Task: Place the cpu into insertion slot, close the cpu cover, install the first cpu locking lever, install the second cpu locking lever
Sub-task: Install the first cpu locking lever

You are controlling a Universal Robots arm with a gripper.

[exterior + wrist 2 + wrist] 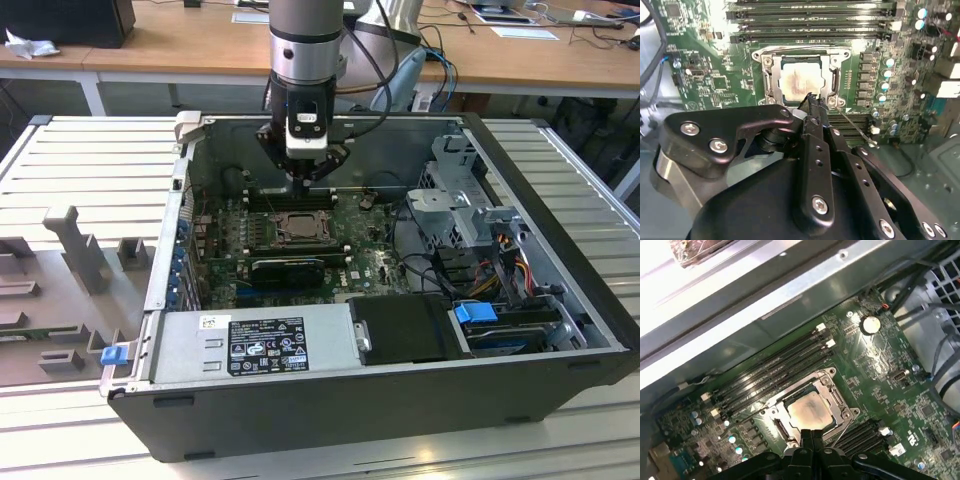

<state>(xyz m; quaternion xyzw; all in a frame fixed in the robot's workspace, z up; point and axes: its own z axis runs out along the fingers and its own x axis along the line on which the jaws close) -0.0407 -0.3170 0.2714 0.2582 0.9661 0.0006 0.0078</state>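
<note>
Wooden desks line the back, and on a ribbed metal table the open computer case lies with its green motherboard facing up. Within the insertion slot the cpu sits flat, the cpu cover folded down around it. My gripper hangs at the cover's rim, jaws pressed together; whether the tips touch it I cannot tell.

exterior view: high, wide | both wrist views: close — share insertion slot
</note>
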